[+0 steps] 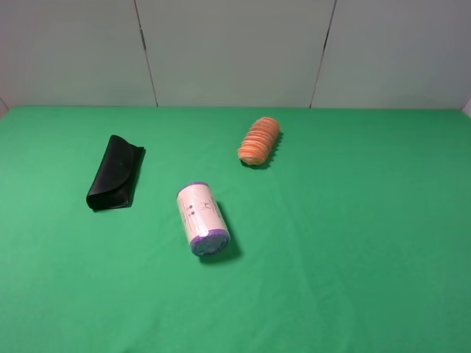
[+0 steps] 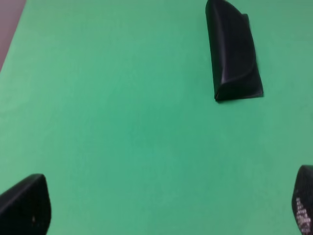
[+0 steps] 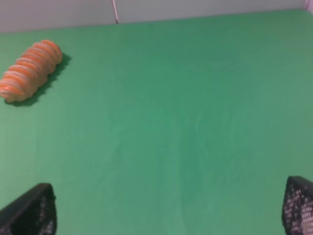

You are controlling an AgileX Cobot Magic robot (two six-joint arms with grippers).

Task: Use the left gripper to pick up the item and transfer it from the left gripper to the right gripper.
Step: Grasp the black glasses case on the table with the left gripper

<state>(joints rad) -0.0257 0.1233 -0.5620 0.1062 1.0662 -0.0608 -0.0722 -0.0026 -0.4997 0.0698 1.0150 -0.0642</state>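
Note:
The item, a flat black soft case (image 1: 115,173) with a fold-over flap, lies on the green table at the left in the exterior high view. It also shows in the left wrist view (image 2: 232,51), lying flat and untouched. My left gripper (image 2: 166,208) is open and empty, its fingertips (image 2: 27,205) wide apart, well short of the case. My right gripper (image 3: 166,208) is open and empty over bare green cloth, its fingertips (image 3: 32,210) spread. Neither arm shows in the exterior high view.
A white cylinder with purple ends (image 1: 202,218) lies near the middle of the table. A ribbed orange oblong object (image 1: 258,140) lies behind it and also shows in the right wrist view (image 3: 30,71). A pale wall (image 1: 235,51) bounds the table's far edge.

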